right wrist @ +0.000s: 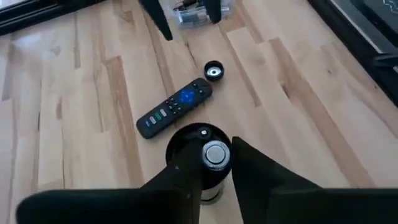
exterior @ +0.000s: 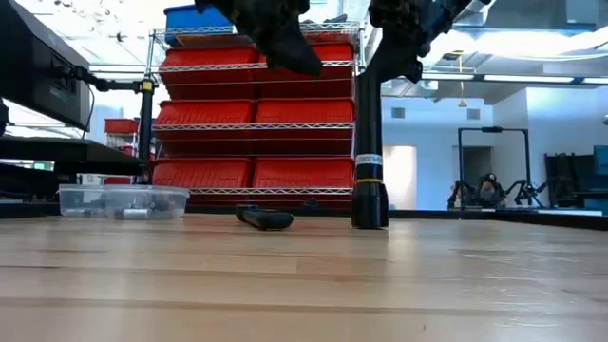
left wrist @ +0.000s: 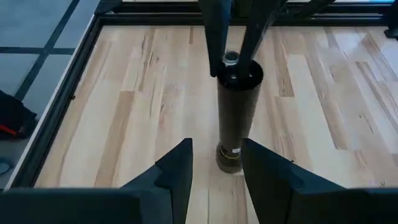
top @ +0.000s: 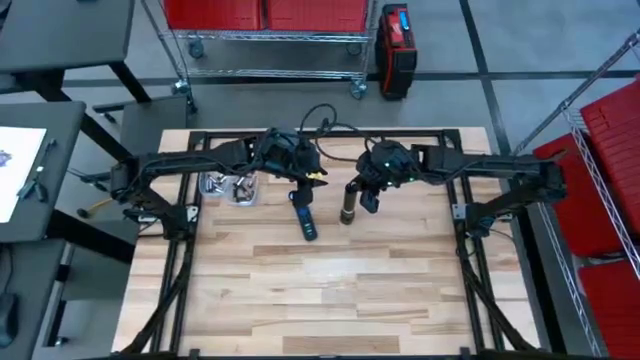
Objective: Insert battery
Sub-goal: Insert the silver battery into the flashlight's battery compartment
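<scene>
Your right gripper (right wrist: 214, 163) holds the battery (right wrist: 215, 154) between its fingers, its tip just inside the mouth of the upright flashlight tube (left wrist: 237, 115). Keep the cell plumb, lower it until it seats, then let go. Your left gripper (left wrist: 216, 163) waits just beside the tube, fingers spread and empty. The end cap (right wrist: 213, 70) and remote (right wrist: 175, 107) lie beyond.

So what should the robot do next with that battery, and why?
Probably the right hand should push down a little: the silver battery sits between its fingers, poking from the open top of the upright black flashlight tube. The left hand waits open nearby.
</scene>
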`<state>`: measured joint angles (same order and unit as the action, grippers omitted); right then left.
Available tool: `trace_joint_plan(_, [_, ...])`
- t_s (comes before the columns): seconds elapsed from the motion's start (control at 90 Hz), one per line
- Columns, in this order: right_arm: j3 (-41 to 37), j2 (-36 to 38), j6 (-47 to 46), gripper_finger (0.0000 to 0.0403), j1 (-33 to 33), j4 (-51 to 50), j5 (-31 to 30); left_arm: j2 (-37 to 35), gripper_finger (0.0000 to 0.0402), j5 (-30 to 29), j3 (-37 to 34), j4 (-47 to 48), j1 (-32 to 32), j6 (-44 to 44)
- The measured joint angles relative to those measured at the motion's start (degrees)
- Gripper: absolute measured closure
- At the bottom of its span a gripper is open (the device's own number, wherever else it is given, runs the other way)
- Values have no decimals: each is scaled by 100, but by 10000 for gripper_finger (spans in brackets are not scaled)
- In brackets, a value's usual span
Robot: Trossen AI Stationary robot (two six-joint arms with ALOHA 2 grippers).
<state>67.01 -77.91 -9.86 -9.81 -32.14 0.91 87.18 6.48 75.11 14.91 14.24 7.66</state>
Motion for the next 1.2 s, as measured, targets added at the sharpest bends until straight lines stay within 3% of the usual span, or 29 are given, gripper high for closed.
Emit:
trace_joint_plan(0.222, [331,1,114,352,7,-172,85,2,286,0,0,-2,0,2])
trace_joint_plan(0.556, [332,3,498,352,80,-179,-273,4,286,2,0,-58,0,4])
trace_joint_plan(1.2, [332,3,539,352,460,-137,-256,6,286,0,0,-65,-2,7])
